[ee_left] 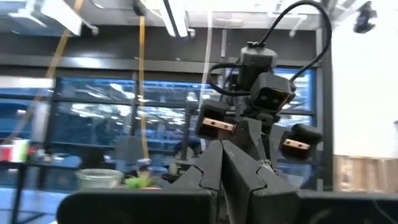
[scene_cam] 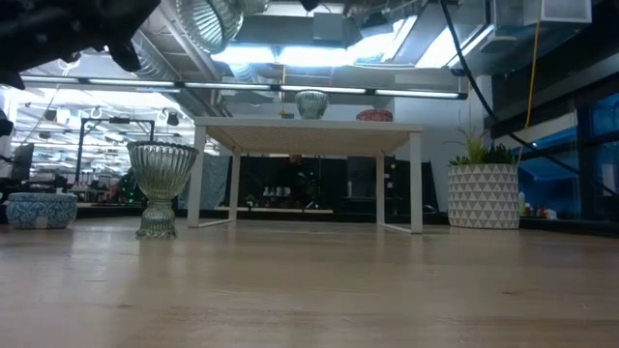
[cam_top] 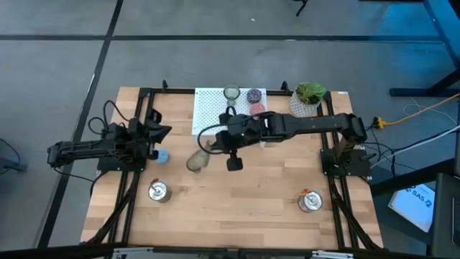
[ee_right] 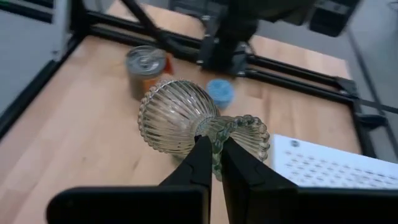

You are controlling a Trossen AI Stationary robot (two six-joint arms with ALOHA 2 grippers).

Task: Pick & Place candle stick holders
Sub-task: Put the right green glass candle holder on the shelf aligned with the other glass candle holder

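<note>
My right gripper (ee_right: 214,144) is shut on an olive-clear ribbed glass candle stick holder (ee_right: 177,118), held high above the table's middle (scene_cam: 208,19). A second glass holder (scene_cam: 157,188) stands upright on its foot on the table below it (cam_top: 197,161). A blue holder (cam_top: 162,155) sits near my left gripper (cam_top: 165,132), which is shut, touches nothing and points slightly upward at the table's left. Two silver holders (cam_top: 158,191) (cam_top: 310,202) stand near the front edge. On the white rack (cam_top: 215,115) rest a glass (cam_top: 231,93), a purple (cam_top: 254,95) and a pink holder (cam_top: 257,109). My right gripper pinches the glass holder's foot by its rim, between the two fingers. The fingers slant downward from the table's right side and lie across the holder's length. The holder is lifted clear of the table and lies tipped on its side.
A white pot with a green plant (cam_top: 309,97) stands at the far right beside the rack. Black frame rails (cam_top: 136,180) run along both sides of the wooden table. Bare wood lies between the two silver holders at the front.
</note>
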